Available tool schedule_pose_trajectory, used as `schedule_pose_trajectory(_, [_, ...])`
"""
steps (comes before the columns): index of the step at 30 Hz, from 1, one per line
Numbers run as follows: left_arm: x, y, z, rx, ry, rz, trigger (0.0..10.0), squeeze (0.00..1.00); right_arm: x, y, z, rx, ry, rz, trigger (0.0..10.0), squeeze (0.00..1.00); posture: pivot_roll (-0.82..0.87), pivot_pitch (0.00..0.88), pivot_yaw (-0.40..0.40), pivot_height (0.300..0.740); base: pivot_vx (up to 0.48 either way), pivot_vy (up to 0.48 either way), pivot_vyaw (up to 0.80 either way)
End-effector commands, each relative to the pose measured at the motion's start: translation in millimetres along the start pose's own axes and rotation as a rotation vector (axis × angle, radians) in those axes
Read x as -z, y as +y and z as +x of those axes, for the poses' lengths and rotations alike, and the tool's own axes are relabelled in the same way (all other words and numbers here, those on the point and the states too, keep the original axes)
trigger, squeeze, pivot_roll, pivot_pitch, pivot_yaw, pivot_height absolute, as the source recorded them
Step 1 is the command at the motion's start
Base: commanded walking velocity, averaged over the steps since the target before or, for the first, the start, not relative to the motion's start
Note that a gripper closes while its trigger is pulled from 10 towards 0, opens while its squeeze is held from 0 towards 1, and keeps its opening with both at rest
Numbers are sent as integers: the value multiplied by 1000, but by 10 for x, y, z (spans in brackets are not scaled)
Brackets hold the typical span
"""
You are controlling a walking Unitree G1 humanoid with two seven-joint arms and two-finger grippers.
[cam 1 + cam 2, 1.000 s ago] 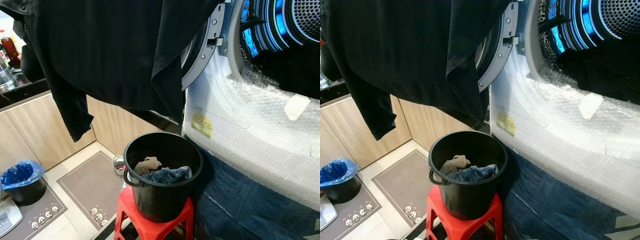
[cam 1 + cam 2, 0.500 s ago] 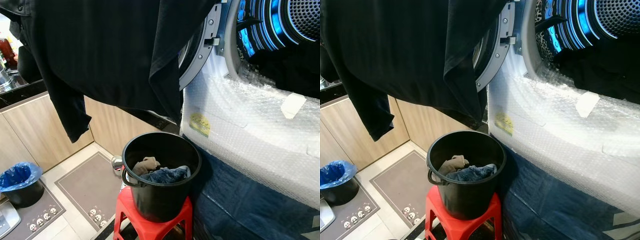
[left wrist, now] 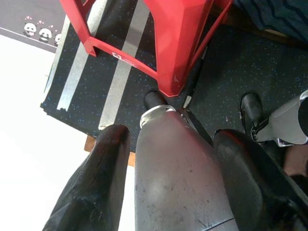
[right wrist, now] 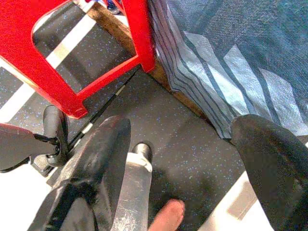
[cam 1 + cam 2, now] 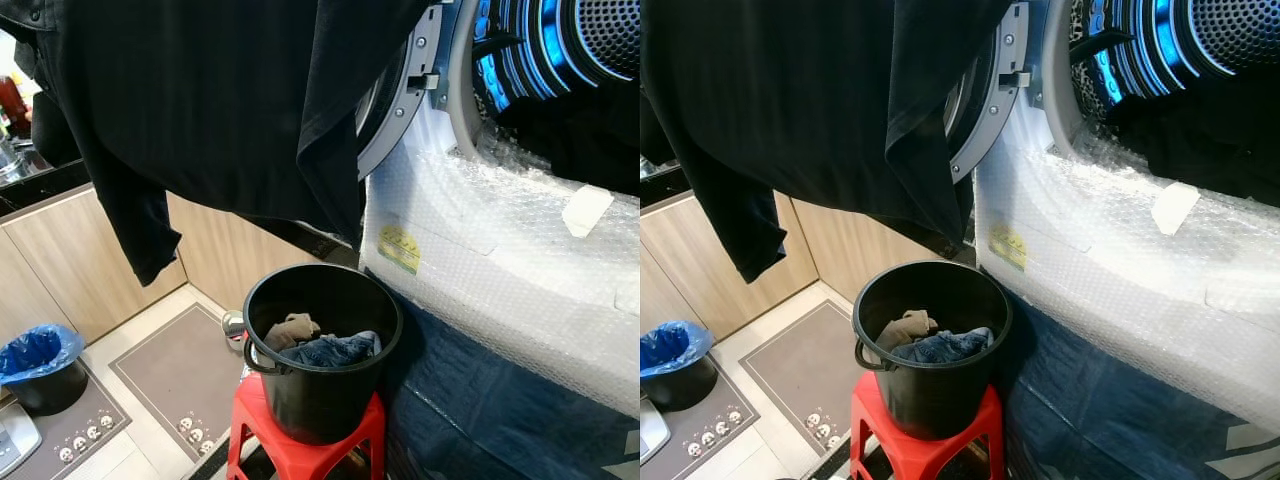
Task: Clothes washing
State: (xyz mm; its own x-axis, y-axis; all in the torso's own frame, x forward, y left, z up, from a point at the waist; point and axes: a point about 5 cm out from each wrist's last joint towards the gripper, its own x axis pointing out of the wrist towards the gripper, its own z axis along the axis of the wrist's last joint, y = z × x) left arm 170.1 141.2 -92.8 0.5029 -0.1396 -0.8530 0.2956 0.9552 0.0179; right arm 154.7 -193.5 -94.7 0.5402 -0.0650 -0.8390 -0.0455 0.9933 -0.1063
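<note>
Black clothes already lie in the drum: the black bucket (image 5: 322,345) of clothes (image 5: 325,345) sits on a red stool (image 5: 300,445) beside the open washer drum (image 5: 560,60) — the left claw (image 3: 168,159) and right claw (image 4: 183,159) hang spread, empty, near the floor; next, one must reach in.

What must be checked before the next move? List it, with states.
1. Washer door open, drum reachable: ok.
2. Bucket upright on red stool: ok.
3. Clothes left in bucket: beige piece and denim: ok.
4. Left gripper free: jaws open, empty, low by the stool: ok.
5. Right gripper free: jaws open, empty: ok.
6. What holds the hanging black garment: cannot tell.
</note>
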Motion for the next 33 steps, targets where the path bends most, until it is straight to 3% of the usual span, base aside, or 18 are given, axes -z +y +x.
schedule_pose_trajectory(1, [53, -7, -4, 8, 33, 21, 10000, 0, 22, 0, -4, 3, 7, 6, 10000, 0, -75, 0, 18, 740, 0, 0, 0])
schedule_pose_trajectory(4, [35, -51, 5, 4, 38, 81, 10000, 0, 48, -18, -6, 8, 33, -57, 10000, 0, -60, 0, 1, 740, 0, 0, 0])
schedule_pose_trajectory(33, [130, -33, -15, 13, 62, 139, 10000, 0, 113, 19, -19, 2, 50, -84, 10000, 0, -40, 0, -6, 740, 0, 0, 0])
